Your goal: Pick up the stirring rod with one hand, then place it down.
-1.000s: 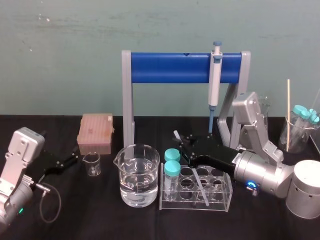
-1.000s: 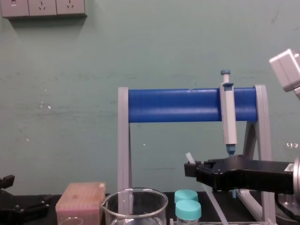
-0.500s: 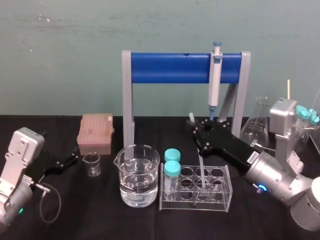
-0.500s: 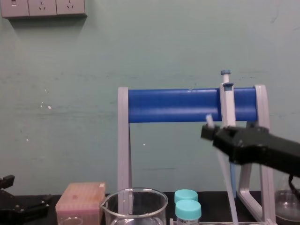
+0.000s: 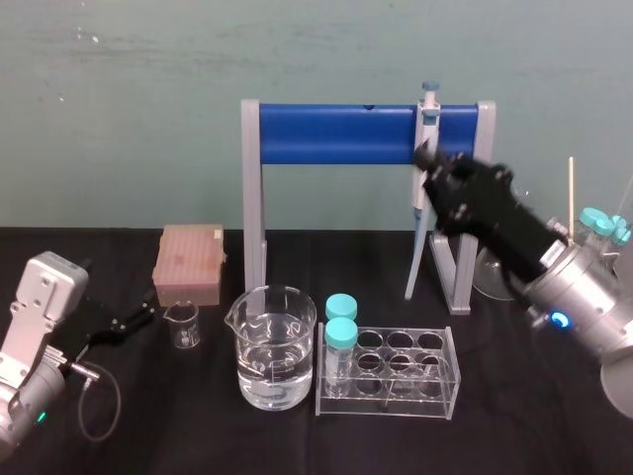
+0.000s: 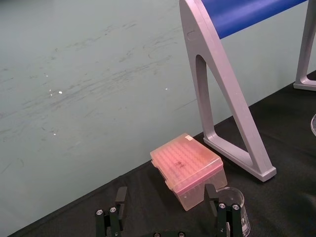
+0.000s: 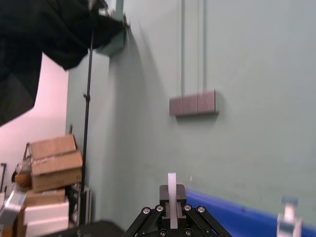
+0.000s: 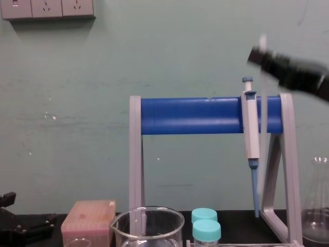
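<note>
**Setting Down the Raised Stirring Rod**

The right gripper (image 5: 429,160) has its fingers clamped on the stirring rod (image 7: 172,183), high in front of the pipette (image 8: 250,128), with the rod near upright. Lower slowly, keep the free end clear of the test-tube rack (image 5: 435,401), and release only once the rod rests. The left gripper (image 6: 166,210) sits parked, fingers apart, near the pink tip box (image 6: 187,165).

The stirring rod (image 7: 172,190) looks smooth and translucent whitish, either plastic or glass, against the matt black right end effector (image 5: 426,158) with its satin grey metal wrist housing. The beaker (image 5: 275,346) is clear glossy glass and the tube rack (image 5: 453,366) clear glossy plastic. The surface (image 5: 198,426) is matt black and cloth-like.
</note>
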Available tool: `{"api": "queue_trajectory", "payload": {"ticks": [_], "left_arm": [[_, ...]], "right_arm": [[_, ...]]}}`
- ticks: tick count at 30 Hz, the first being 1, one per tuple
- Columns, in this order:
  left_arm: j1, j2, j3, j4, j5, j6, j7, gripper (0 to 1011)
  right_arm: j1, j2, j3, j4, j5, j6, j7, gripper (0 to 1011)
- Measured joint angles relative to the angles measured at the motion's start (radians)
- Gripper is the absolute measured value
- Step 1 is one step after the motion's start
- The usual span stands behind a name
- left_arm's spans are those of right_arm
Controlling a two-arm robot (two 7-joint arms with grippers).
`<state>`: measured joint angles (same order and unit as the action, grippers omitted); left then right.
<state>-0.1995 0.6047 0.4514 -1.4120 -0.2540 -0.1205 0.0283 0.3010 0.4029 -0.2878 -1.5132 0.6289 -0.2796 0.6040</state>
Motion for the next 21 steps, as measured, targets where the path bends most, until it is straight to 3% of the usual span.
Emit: {"api": "queue_trajectory", "payload": {"ticks": [8, 21], "left_arm": [[0.0, 0.0, 0.0, 0.0, 0.0, 0.0, 0.0, 1000], [0.0, 0.0, 0.0, 0.0, 0.0, 0.0, 0.0, 1000]], "right_arm": [[0.013, 0.009, 0.037, -0.061, 0.009, -0.024, 0.0, 67], [0.008, 0.01, 0.049, -0.083, 0.001, -0.028, -0.014, 66]]}}
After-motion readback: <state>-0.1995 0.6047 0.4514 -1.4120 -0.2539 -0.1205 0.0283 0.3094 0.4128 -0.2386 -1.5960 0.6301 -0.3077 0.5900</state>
